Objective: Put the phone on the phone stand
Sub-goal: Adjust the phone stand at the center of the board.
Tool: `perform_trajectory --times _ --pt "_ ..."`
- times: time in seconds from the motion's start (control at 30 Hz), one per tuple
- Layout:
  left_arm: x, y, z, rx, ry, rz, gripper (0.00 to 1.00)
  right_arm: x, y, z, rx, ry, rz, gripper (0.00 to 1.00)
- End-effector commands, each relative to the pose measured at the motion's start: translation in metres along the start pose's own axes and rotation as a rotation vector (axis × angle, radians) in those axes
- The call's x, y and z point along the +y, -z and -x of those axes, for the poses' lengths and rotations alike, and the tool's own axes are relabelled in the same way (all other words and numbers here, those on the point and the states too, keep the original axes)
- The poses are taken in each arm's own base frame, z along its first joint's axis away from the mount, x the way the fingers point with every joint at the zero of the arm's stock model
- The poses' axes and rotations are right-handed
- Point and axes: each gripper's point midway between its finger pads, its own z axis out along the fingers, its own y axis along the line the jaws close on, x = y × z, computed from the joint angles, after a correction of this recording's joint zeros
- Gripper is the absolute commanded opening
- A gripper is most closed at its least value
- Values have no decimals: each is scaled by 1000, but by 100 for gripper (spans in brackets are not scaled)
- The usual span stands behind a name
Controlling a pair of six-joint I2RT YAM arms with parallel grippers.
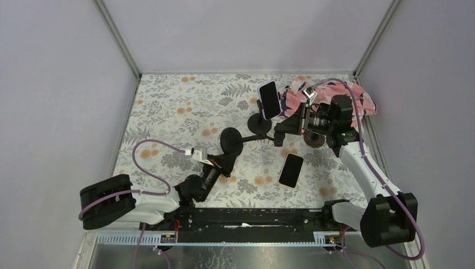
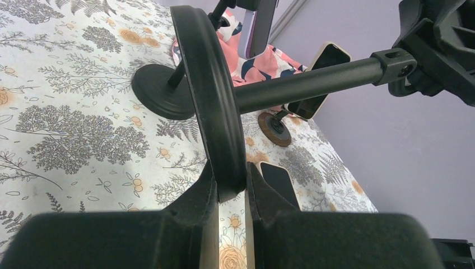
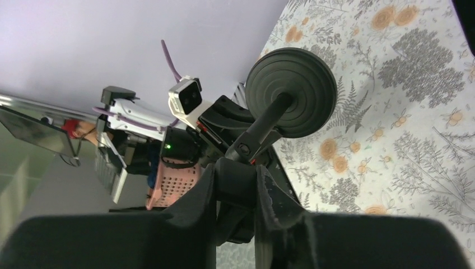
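Observation:
A black phone stand lies on its side above the floral cloth, held at both ends. My left gripper [image 1: 224,162] [image 2: 231,185] is shut on the rim of its round base [image 1: 231,141] [image 2: 213,101]. The stand's rod [image 2: 313,84] runs right to the head joint [image 3: 238,182], and my right gripper [image 1: 283,130] [image 3: 236,174] is shut on that joint. The base disc [image 3: 291,92] faces the right wrist camera. A black phone [image 1: 291,170] [image 2: 278,182] lies flat on the cloth, screen up, below the rod and apart from both grippers.
A second black stand [image 1: 259,123] [image 2: 162,92] stands upright behind and carries a lilac-cased phone [image 1: 269,100]. A brown-based stand [image 1: 313,140] [image 2: 274,129] holds another phone [image 2: 319,78]. A pink floral cloth [image 1: 364,103] is bunched at the back right. Walls enclose three sides.

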Motion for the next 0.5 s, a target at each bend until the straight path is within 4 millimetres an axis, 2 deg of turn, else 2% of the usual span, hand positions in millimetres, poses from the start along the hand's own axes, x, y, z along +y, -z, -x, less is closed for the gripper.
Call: perform_trajectory --times 0.0,0.03,0.07,0.1,0.13,0.2,0.23,0.27,0.3,0.33,0.4,0.47 --pt "-24 -6 32 -102 94 -51 0 21 -1 3 51 87 65 7" --pt "-24 -5 32 -98 91 -51 3 22 -1 5 54 97 66 3" --pt "-23 -4 31 -92 85 -53 18 22 -1 6 63 98 64 0" --pt "-23 -3 30 -87 82 -58 27 25 -1 9 63 124 64 0" --pt "-21 1 29 -78 73 -65 46 25 0 10 74 130 53 0" --pt "-19 12 30 -69 46 -102 64 25 1 12 99 170 20 0" --pt "-20 19 35 -73 37 -135 71 27 3 18 107 261 -2 0" --pt "-16 25 32 -65 10 -145 76 22 5 15 128 248 -37 0" --pt "-14 33 34 -63 -13 -167 81 23 7 22 140 349 -61 0" --pt "-11 40 36 -62 -41 -187 85 15 8 20 165 376 -93 0" --pt "-10 50 41 -50 -108 -218 93 13 12 23 222 477 -138 0" --pt "-18 59 54 -69 -173 -274 97 7 13 20 298 538 -172 0"
